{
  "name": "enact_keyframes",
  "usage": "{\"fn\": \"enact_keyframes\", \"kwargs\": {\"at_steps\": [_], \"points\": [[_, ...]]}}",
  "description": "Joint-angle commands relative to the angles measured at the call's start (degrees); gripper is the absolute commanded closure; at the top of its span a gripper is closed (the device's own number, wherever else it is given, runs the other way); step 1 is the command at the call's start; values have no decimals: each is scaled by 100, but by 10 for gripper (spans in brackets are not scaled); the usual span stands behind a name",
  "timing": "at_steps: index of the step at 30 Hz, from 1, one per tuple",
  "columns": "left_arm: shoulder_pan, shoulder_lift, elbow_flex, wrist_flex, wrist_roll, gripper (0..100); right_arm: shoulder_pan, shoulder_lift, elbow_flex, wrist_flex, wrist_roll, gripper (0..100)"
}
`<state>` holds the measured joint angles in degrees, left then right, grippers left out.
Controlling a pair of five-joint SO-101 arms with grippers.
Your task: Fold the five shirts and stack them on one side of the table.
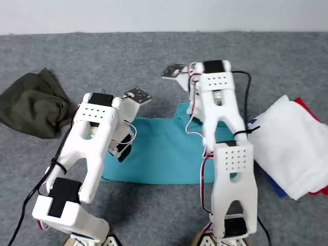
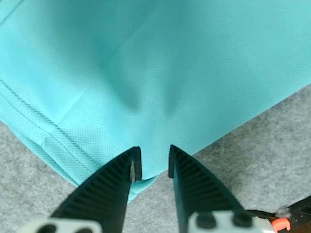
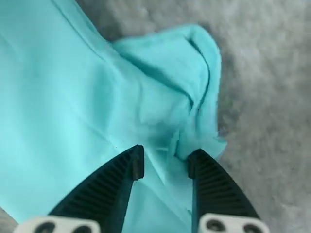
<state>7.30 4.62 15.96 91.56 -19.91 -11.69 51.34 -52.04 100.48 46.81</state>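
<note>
A teal shirt lies spread flat on the grey carpeted table, between the two arms. My left gripper is low over its hem corner on the left side, open by a narrow gap with the fabric edge between the fingertips. Over the shirt's far right part, my right gripper stands open astride a bunched fold of teal cloth. In the high view the right arm hides its own fingers.
A crumpled olive-green shirt lies at the far left. At the right edge a white shirt rests on top of a red one and a blue one. Bare carpet runs along the back.
</note>
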Motion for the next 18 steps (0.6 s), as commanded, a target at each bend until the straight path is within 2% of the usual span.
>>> {"fn": "enact_keyframes", "kwargs": {"at_steps": [1, 18], "points": [[53, -35, -198, -18, 9, 903, -242, -224, -176, 233, -202, 848], [62, -35, 4, -53, 18, 903, -611, -664, -193, 242, -545, 848]]}}
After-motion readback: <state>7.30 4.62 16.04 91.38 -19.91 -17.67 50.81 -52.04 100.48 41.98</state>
